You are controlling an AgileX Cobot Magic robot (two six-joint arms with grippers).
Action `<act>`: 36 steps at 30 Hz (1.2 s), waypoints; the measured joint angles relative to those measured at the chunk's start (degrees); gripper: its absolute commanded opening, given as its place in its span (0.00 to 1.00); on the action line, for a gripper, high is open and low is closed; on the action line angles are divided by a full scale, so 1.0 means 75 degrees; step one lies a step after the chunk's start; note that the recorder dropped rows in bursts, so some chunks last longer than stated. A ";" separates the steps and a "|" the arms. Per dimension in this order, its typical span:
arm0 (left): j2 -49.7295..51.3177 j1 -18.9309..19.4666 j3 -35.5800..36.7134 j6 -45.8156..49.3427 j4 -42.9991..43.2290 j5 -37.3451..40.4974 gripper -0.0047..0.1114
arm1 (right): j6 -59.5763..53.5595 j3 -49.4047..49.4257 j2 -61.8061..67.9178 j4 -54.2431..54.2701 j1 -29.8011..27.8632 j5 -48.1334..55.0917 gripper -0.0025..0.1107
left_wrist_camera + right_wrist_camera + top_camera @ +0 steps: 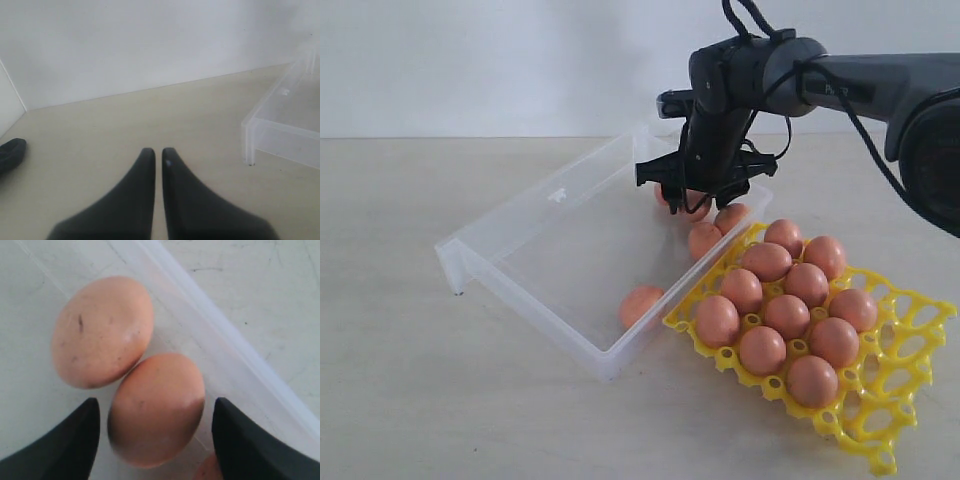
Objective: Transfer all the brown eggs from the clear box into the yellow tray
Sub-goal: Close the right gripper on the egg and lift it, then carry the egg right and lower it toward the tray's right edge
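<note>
Honestly, we worry the open right end effector (705, 196), straddling one brown egg (156, 410), knocks the touching neighbour egg (102, 332) when closing.

Box (560, 250) sits on the left, egg tray (910, 340) right up against its right side. Eleven eggs (787, 315) fill the tray's cups nearest the box. In the box, one lone egg (640, 305) lies by the front wall and a few more (703, 240) bunch in the far right corner.
</note>
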 measured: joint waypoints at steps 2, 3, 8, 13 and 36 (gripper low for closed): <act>0.0000 0.0000 0.0000 0.0000 0.0000 0.0000 0.08 | 0.0017 0.0000 0.0000 0.0006 0.0000 -0.0158 0.52; 0.0000 0.0000 0.0000 0.0000 0.0000 0.0000 0.08 | 0.0062 0.0000 0.0000 0.0020 0.0000 -0.0273 0.52; 0.0000 0.0000 0.0000 0.0000 0.0000 0.0000 0.08 | 0.0369 0.0000 0.0050 0.0020 0.0000 -0.0585 0.52; 0.0000 0.0000 0.0000 0.0000 0.0000 0.0000 0.08 | 0.0528 0.0000 0.0350 0.0069 0.0000 -0.0536 0.40; 0.0000 0.0000 0.0000 0.0000 0.0000 0.0000 0.08 | -0.0289 -0.0045 -0.0609 0.0149 0.0034 -0.0310 0.02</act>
